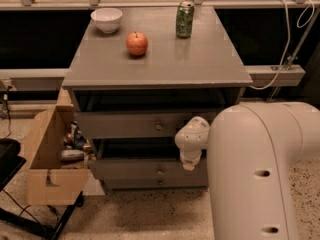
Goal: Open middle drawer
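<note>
Jaws near middle drawer [130, 168], right side

1. My arm [265, 179] fills the lower right of the view, a broad pale link bent forward.
2. My gripper [190, 143] sits at its far end, near the view's centre, angled downward.
</note>
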Robot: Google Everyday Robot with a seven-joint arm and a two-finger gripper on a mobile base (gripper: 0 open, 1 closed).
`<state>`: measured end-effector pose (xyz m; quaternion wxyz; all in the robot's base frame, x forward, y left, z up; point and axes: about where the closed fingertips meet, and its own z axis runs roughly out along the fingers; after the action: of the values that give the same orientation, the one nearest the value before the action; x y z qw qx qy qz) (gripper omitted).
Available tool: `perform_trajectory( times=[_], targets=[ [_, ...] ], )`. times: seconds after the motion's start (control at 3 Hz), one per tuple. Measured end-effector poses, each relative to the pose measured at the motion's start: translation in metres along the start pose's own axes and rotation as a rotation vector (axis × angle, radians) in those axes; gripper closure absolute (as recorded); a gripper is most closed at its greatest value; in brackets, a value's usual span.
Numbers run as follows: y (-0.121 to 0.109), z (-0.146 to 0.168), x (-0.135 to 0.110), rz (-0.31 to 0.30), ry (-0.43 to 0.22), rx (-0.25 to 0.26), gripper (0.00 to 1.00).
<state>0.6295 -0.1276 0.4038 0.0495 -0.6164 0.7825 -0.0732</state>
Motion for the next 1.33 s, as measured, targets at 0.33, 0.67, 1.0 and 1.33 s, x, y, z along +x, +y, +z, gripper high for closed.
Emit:
perform_trajectory(
  times=[0.33, 0.67, 1.0, 1.33],
  targets=[
    [0.0, -0.0001, 0.0, 0.0, 0.0, 0.0, 1.0],
    [0.001, 0.0007, 0.0005, 0.0, 0.001, -0.002, 0.82],
    [0.0008, -0.0002, 0.0005, 0.0, 0.001, -0.002, 0.58],
    [0.0019, 0.0009, 0.001, -0.001, 0.002, -0.005, 0.36]
  ],
)
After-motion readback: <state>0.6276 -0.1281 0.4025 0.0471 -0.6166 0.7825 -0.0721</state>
